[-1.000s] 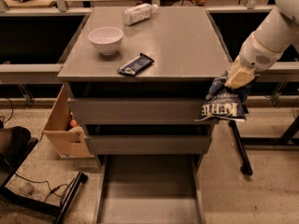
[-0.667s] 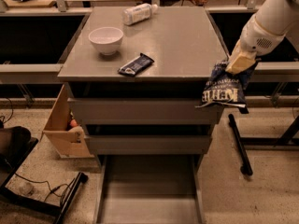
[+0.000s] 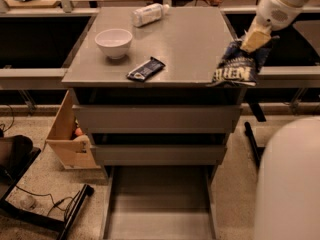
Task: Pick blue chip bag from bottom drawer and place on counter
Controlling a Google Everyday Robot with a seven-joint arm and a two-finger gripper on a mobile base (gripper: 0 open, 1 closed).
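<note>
Above the right edge of the desk [image 3: 175, 44], the gripper [image 3: 254, 40] has its jaws closed on the top of the blue chip bag [image 3: 236, 66], which hangs at the near right corner

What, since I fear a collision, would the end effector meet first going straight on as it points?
Gripping the blue chip bag, the end effector points down and left; beyond the bag it would likely meet the counter near the corner under the bag, though depth is unclear.

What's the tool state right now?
Tool: closed, holding the blue chip bag by its top, at a front corner of the counter.
</note>
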